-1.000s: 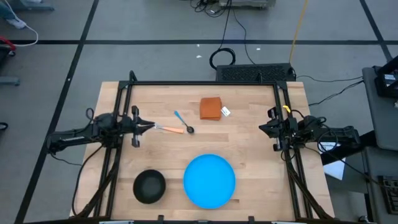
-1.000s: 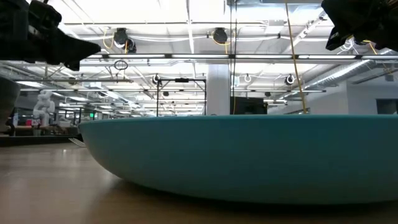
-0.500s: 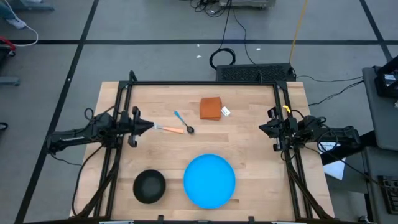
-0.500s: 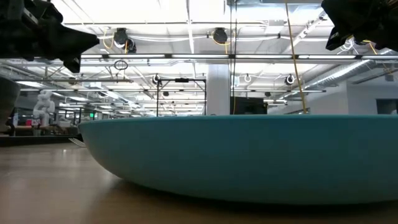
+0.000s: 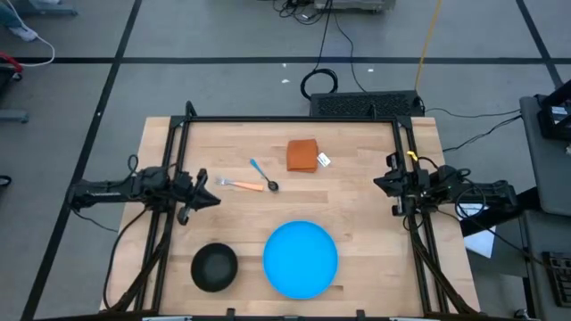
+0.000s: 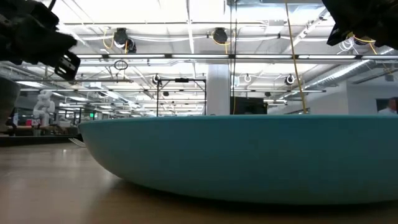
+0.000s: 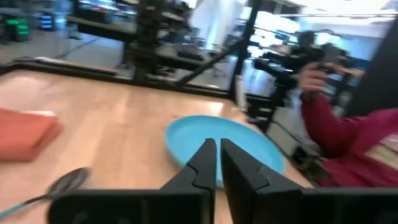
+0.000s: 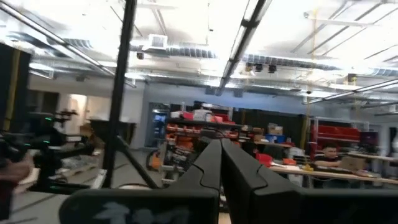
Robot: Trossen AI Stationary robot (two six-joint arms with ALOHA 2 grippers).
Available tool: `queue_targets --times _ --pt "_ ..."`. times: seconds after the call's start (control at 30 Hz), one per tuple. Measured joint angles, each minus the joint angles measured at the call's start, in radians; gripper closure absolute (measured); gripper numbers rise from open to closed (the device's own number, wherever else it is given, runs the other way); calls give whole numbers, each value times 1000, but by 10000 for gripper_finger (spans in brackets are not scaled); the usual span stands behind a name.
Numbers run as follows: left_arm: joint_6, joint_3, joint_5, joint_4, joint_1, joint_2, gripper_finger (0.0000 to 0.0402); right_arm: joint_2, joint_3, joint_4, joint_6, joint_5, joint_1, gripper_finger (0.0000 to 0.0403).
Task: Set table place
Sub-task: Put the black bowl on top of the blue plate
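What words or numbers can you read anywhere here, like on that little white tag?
None can be read.
White tag on the orange cloth: too small to show any writing.
Blue plate, black bowl, fork and spoon: no writing shows.
Signs in the room behind: too blurred.

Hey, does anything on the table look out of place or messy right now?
Nothing is spilled or damaged. The one untidy spot: the orange-handled fork and blue-handled spoon lie in a V at mid-table, well away from the blue plate and black bowl. An orange cloth sits behind them.
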Motion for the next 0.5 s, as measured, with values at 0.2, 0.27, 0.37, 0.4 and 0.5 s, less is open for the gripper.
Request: queue_targets --times 0.2,0.27,0.37,0.4,0.5 --pt "31 43 -8 18 -119 25 398 39 0 -3 -15 144 0 403" --pt "41 71 -51 19 -159 60 399 55 0 -4 -14 183 0 403" --pt "73 133 -149 -13 -224 136 399 79 0 -3 -14 191 0 403" --pt "92 160 -189 -21 -247 168 399 86 0 -5 -14 191 0 403" --pt "147 251 -325 -50 -323 276 400 101 0 -4 -14 192 0 403"
